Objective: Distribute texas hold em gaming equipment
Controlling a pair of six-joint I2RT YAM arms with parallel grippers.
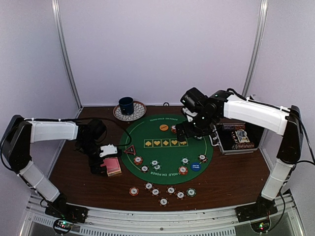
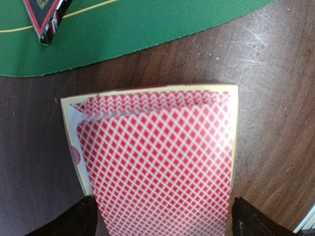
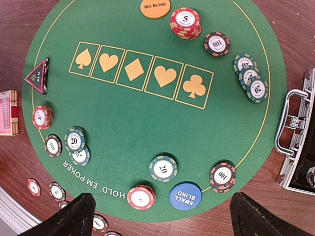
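A deck of pink-backed playing cards [image 2: 157,157] lies on the wood just left of the green mat [image 1: 170,153]. My left gripper [image 1: 104,161] is open and low over the deck, with one finger at each long edge of the cards. The red-edged triangle marker [image 2: 45,14] stands on the mat's left rim. Striped chips [image 3: 162,168] lie round the mat, along with the orange disc [image 3: 155,7] and the blue disc [image 3: 185,196]. My right gripper [image 3: 162,216] hovers open above the mat and holds nothing.
A black metal-edged case [image 1: 237,137] stands open on the right. At the back is a blue cup [image 1: 126,104] on a patterned saucer [image 1: 139,114]. Several chips [image 1: 162,191] lie in a row on the wood near the front edge.
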